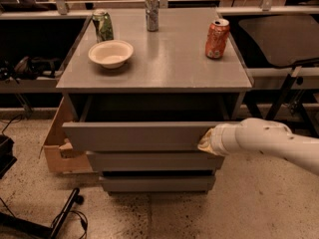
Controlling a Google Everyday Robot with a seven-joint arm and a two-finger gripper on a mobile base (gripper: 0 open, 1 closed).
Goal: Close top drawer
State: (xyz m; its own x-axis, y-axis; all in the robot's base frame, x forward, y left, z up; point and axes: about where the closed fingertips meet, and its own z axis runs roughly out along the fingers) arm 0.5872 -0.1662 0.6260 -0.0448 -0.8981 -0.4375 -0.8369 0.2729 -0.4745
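Note:
The top drawer [134, 136] is a wide grey drawer pulled out from the grey cabinet [164, 59]; its dark box interior shows above the flat front panel. My white arm reaches in from the right, and the gripper [205, 142] rests against the right end of the drawer's front panel. The gripper's tip shows beyond the wrist. Two lower grey drawer fronts [154, 161] sit below the top drawer.
On the cabinet top stand a white bowl [110, 53], a green can [103, 25], a silver can [152, 5] and an orange can [217, 32]. A cardboard box [57, 143] sits at the cabinet's left. Cables lie on the floor at lower left.

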